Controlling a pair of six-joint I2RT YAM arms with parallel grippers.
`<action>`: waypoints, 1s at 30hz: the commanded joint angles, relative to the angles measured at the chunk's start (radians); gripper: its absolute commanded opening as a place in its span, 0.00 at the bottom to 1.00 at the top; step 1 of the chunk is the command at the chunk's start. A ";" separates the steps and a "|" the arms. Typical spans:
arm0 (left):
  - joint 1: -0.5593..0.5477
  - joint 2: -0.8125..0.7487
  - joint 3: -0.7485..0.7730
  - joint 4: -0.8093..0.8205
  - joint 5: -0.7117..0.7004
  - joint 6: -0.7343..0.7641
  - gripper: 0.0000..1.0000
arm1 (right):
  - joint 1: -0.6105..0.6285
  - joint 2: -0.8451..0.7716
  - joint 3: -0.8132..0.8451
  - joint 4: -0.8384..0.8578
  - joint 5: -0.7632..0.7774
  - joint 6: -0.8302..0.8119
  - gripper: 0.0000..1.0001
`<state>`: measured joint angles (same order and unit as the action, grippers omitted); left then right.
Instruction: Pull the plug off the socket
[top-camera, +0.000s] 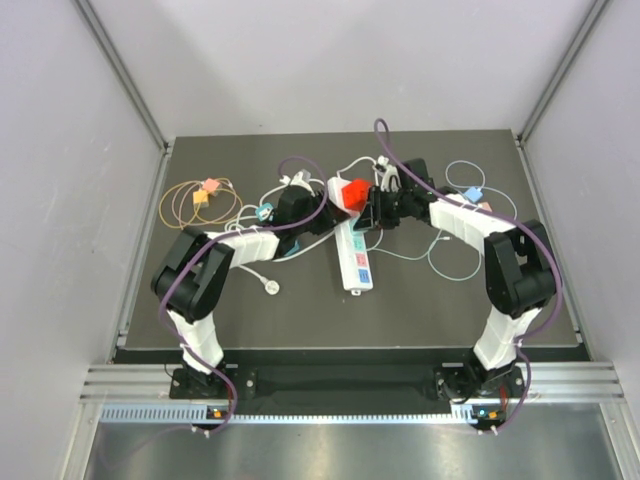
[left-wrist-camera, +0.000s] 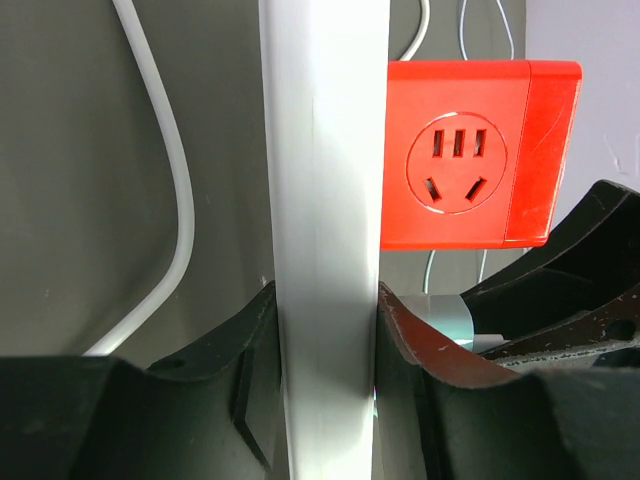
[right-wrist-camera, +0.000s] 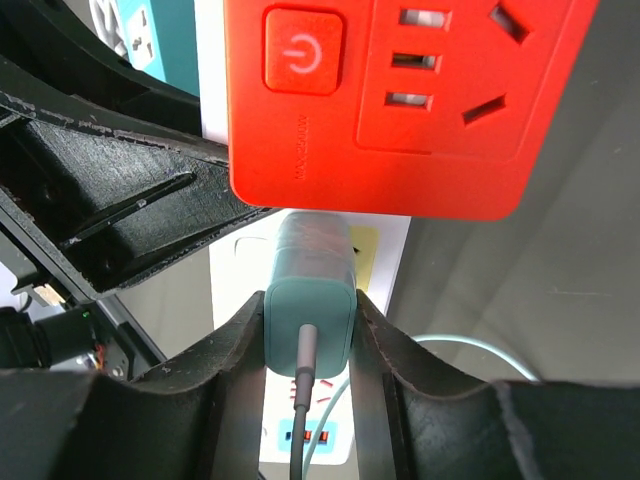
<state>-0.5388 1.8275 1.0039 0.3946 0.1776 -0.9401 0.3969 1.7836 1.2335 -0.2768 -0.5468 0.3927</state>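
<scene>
Teal rounded plastic plug (right-wrist-camera: 310, 270), its grey cable trailing back toward the wrist camera, is sitting clamped in your right gripper (right-wrist-camera: 311, 300), whose jaws are pressing snugly on the plug's two sides. Just past the plug's paler front end, the glossy red cube-shaped adapter (right-wrist-camera: 390, 100) is filling the right wrist view and showing a power button and socket slots. You cannot tell from here whether the plug's pins are seated.

Your left gripper (left-wrist-camera: 326, 292) is pinching the long white power strip with pastel outlets (top-camera: 357, 262). Its jaws are pressing against both sides of the white body, just short of the red cube.

From above, a small white round plug (top-camera: 270, 287) is lying loose on the dark table (top-camera: 450, 310), left of the strip's near end. The strip is running away from you up the middle of the table. The red cube is sitting at its far end, where your two grippers are meeting from either side. Past the plug, at the top left of the right wrist view, a shorter teal power strip (right-wrist-camera: 170, 40) is showing. Farther back, a yellow cable coil (top-camera: 185, 205) is lying at far left and a small blue connector (top-camera: 472, 193) at far right.
</scene>
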 joint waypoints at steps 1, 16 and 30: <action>-0.012 -0.092 0.010 0.075 -0.024 0.024 0.00 | 0.020 -0.033 0.058 0.018 0.005 -0.054 0.00; -0.012 -0.111 -0.011 -0.002 -0.138 0.139 0.00 | -0.102 -0.210 -0.077 0.120 -0.160 -0.092 0.00; -0.009 -0.125 -0.002 0.010 -0.127 0.178 0.00 | -0.233 -0.222 -0.084 -0.021 -0.289 -0.305 0.00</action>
<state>-0.6006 1.7435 1.0035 0.4335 0.1596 -0.8455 0.2241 1.6527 1.1313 -0.2619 -0.8597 0.1726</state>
